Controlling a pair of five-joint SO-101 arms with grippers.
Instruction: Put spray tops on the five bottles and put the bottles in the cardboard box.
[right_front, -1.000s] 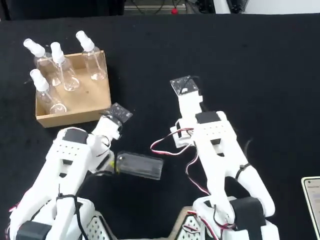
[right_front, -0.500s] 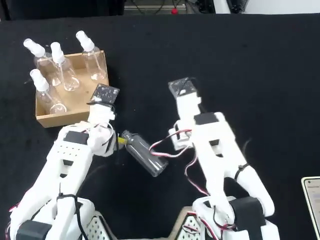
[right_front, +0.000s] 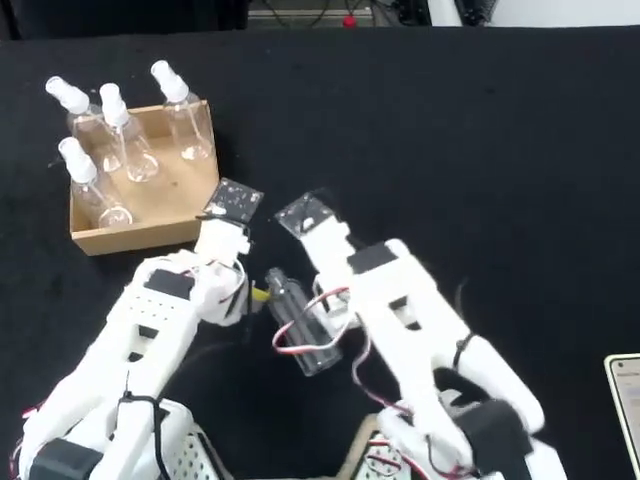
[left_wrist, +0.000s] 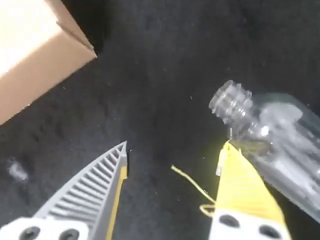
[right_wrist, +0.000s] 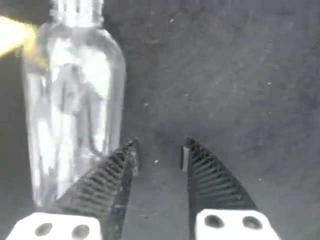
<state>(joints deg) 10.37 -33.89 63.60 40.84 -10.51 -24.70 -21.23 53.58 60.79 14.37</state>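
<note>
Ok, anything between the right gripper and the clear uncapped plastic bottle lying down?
Nothing visible. The clear uncapped plastic bottle lies beside the open right gripper, outside its jaws; the yellow finger of the left gripper sits by its neck.

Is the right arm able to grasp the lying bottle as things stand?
Probably yes. The right gripper is open, with the bottle just beside one finger, outside the gap; a small sideways shift should do. The left gripper, its yellow finger by the neck, may crowd it.
</note>
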